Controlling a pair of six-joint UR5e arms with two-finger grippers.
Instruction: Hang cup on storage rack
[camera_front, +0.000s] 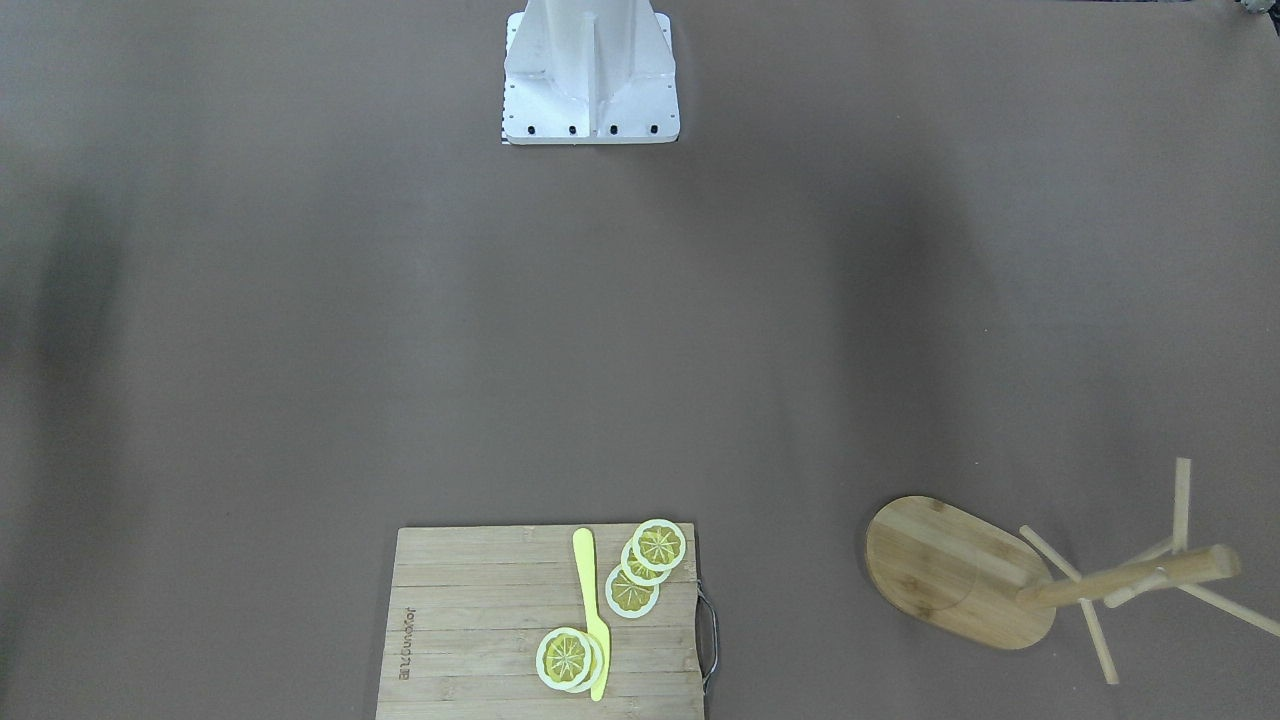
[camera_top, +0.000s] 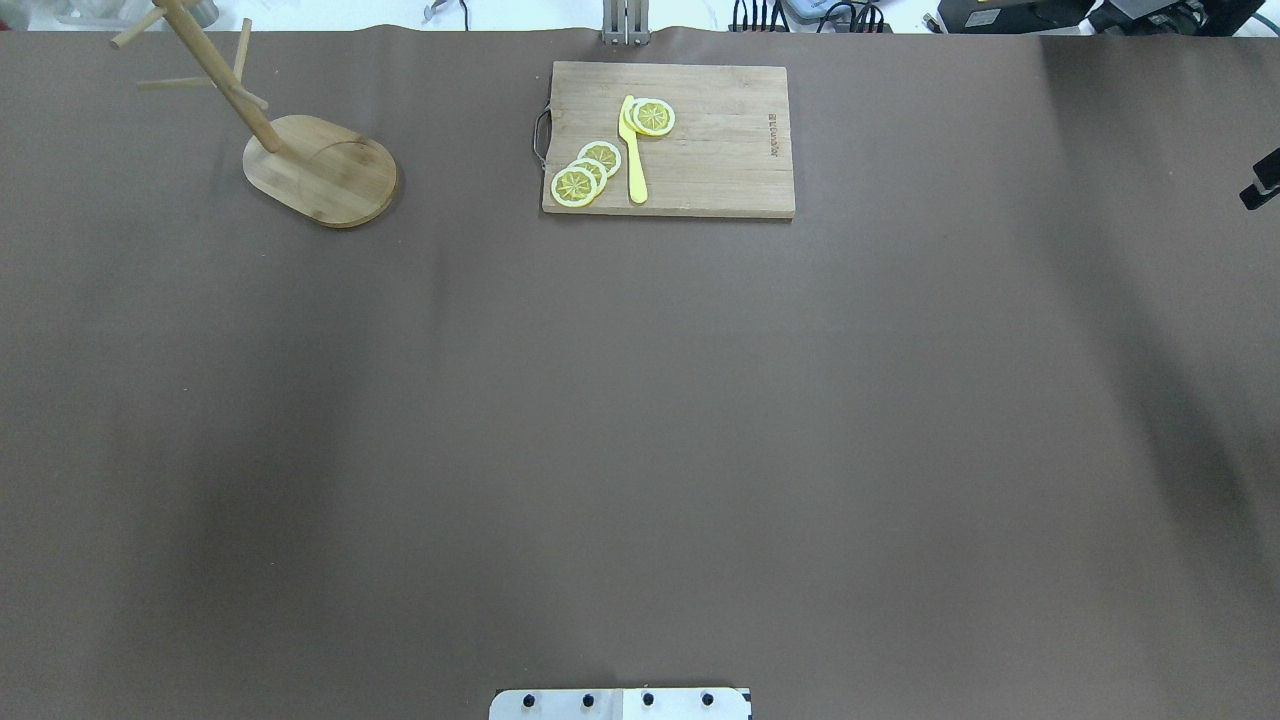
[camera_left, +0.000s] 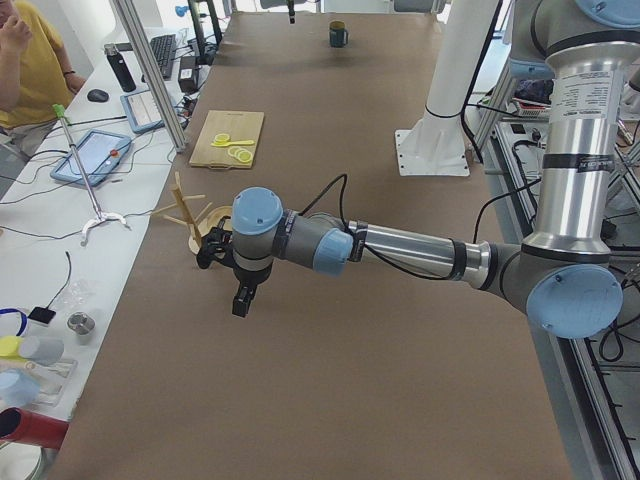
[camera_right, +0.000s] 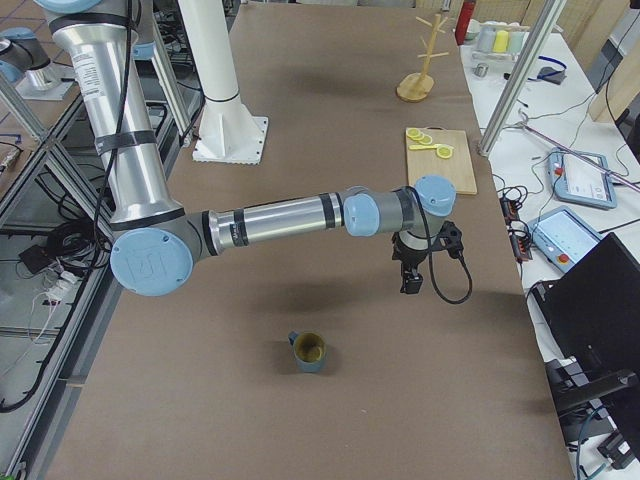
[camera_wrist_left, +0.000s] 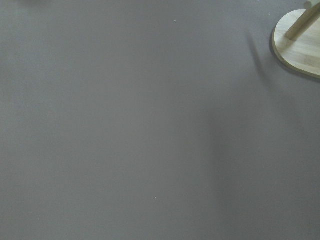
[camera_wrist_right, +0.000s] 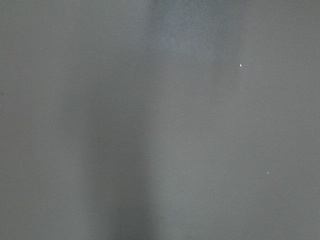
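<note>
Right gripper (camera_right: 411, 283): hangs over the table (camera_top: 640, 420) with its fingers pointing down. Its jaw opening cannot be told from the side view.

Cup (camera_right: 308, 352): stands upright on the table, mouth up, handle on the robot's side. In the right-side view it is at about 7 o'clock from the right gripper, apart from it and ungripped.

Left gripper (camera_left: 241, 302): hangs over the table, fingers down. Jaw opening likewise cannot be told.

Storage rack (camera_top: 320, 170): upright on its oval base, at about 11 o'clock from the robot's base in the overhead view, near the far edge. In the left-side view it is near the left gripper, at about 10 o'clock. Cup and rack are well apart.

Cutting board (camera_top: 720, 150): at 12 o'clock on the far edge. It carries lemon slices (camera_top: 574, 186) on either side of a yellow knife (camera_top: 634, 160).
</note>
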